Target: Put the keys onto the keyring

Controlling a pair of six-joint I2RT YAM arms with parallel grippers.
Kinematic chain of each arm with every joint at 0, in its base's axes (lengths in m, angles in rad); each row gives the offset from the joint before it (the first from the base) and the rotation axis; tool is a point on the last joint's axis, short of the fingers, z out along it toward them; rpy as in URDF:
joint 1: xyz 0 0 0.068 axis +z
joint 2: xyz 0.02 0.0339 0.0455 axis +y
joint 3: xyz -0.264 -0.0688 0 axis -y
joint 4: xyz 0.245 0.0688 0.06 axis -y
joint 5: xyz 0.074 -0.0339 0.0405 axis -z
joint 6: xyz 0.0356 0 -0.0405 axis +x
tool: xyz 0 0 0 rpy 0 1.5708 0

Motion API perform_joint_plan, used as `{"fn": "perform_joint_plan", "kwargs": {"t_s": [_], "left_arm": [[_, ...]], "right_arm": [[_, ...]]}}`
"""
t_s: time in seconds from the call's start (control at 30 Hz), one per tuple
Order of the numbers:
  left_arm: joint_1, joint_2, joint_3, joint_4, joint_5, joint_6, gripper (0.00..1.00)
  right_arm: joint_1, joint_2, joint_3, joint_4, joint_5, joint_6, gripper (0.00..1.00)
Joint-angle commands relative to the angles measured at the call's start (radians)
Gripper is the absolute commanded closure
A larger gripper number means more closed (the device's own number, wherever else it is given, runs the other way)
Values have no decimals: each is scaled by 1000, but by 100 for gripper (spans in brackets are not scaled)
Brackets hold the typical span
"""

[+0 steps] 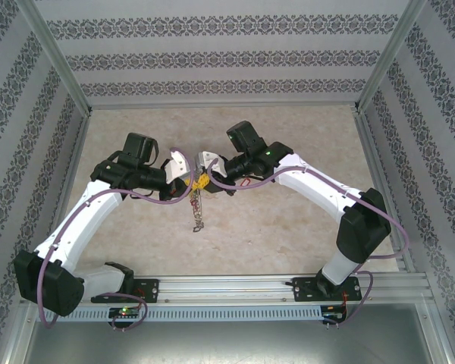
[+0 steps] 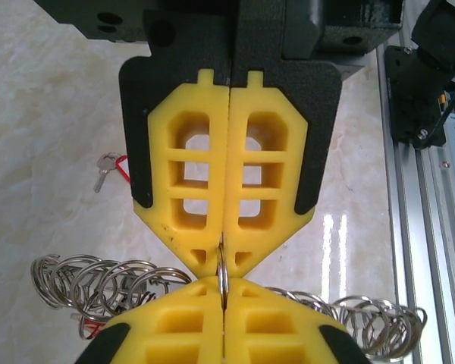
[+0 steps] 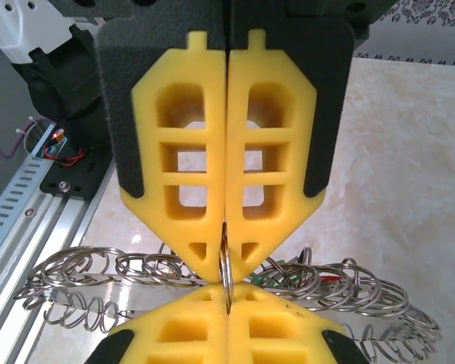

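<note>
The keyring point(image 1: 196, 214) is a chain of thin silvery rings hanging from where both grippers meet, tip to tip, above the table. My left gripper point(image 2: 222, 265) is shut on one ring point(image 2: 222, 277) of it. My right gripper point(image 3: 226, 267) is shut on that same ring point(image 3: 226, 279) from the opposite side. Loops of the keyring point(image 3: 349, 292) spread out to both sides below the yellow fingers, with green point(image 3: 288, 277) and red point(image 3: 330, 279) tags among them. One of the keys point(image 2: 106, 168), silvery with a red tag, lies on the table apart from the grippers.
An aluminium rail point(image 1: 235, 288) carrying the arm bases runs along the near edge of the marble-patterned table point(image 1: 288, 227). Patterned walls and metal posts point(image 1: 57, 57) close in the left, right and far sides.
</note>
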Motion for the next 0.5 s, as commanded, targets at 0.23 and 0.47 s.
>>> {"fn": "perform_joint_plan", "kwargs": {"t_s": [0.23, 0.47], "left_arm": [[-6, -63, -52, 170, 13, -112, 82], [-3, -39, -27, 195, 21, -137, 83]], "right_arm": [[-42, -119, -157, 423, -107, 280, 100], [-72, -164, -262, 638, -98, 418, 100]]}}
